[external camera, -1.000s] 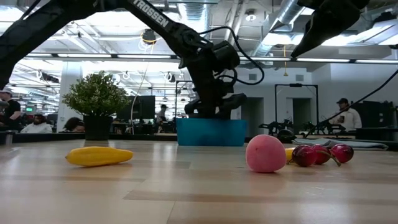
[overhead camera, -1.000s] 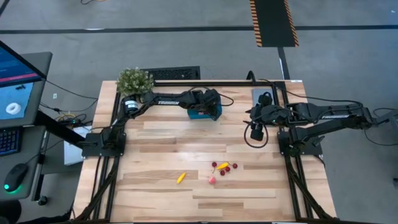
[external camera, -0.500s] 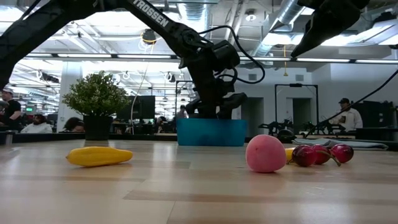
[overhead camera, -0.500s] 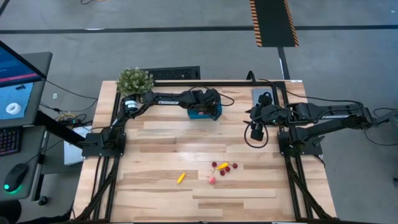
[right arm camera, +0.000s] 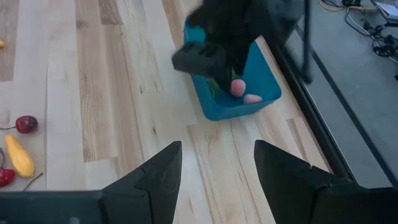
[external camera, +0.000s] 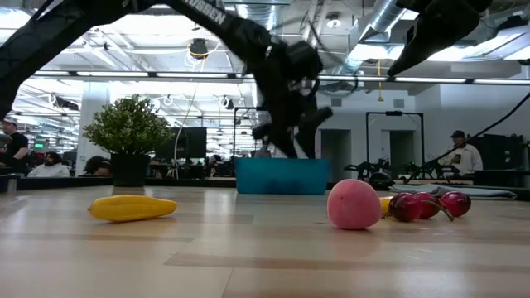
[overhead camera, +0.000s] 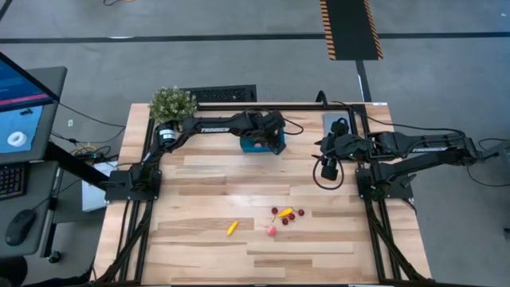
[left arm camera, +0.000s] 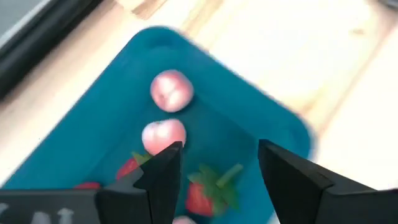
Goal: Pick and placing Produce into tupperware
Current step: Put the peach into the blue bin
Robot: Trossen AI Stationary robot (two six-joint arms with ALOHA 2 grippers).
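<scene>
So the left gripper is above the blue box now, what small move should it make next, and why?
Probably lift away toward the fruit on the table. The left gripper hangs open over the blue box with nothing between its fingers, and strawberries lie inside. A pink fruit, cherries and a yellow piece wait on the table.

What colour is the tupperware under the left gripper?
Teal-blue; the tupperware shows best in the left wrist view, beneath the left gripper.
</scene>
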